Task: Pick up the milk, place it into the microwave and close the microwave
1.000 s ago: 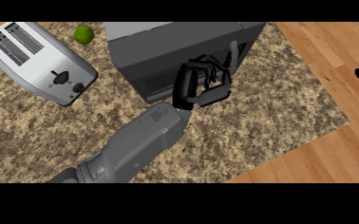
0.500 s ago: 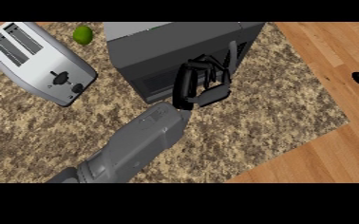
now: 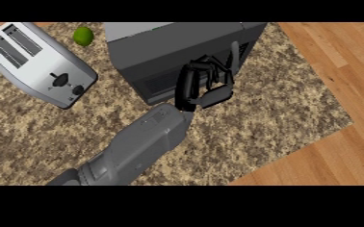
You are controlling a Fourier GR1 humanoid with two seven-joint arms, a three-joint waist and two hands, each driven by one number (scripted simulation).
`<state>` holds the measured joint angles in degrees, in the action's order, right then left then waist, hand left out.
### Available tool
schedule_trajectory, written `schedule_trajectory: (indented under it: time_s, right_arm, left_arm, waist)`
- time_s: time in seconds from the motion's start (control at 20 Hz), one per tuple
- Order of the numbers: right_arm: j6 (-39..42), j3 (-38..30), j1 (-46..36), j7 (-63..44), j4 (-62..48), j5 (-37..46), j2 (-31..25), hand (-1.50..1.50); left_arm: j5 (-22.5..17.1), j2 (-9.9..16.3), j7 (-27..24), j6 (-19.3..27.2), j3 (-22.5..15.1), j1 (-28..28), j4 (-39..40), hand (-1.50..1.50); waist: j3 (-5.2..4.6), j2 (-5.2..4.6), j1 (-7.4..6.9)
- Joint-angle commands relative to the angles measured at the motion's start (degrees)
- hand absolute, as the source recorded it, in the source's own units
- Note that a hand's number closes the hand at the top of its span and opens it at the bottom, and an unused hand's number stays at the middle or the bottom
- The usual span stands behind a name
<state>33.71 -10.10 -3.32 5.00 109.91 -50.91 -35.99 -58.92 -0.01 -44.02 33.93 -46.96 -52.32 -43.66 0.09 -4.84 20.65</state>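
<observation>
Reaching up from the lower edge, one hand [image 3: 201, 84] rests its curled fingers against the front of the microwave [image 3: 177, 48]; whether they grip anything I cannot tell, and no milk shows. Toward ten o'clock stands a toaster [image 3: 43, 62], with a lime [image 3: 83, 36] beyond at eleven.

A speckled brown-and-beige granite counter [image 3: 284, 110] fills most of the view. A warm light-brown wooden plank floor [image 3: 334, 53] borders the counter along its right edge and wraps round its lower right corner. The light falls evenly, with only soft shadows on the stone.
</observation>
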Motion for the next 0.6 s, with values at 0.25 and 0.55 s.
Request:
schedule_trajectory:
  time_s: [0.25, 0.55]
  right_arm:
    - [1.93, 0.51, -1.07, -0.16, 0.12, -3.98, -0.62, -1.5]
    - [3.44, 0.64, -0.84, -0.96, 0.65, -5.75, -2.03, -1.5]
  left_arm:
    - [0.33, 0.01, 3.79, -0.04, -2.19, -4.98, 8.15, 1.5]
    - [-1.46, 0.01, 6.65, 2.86, -2.86, -4.44, 10.52, 1.5]
  waist:
    - [0.2, -0.83, 0.23]
    - [0.09, -0.36, -1.85]
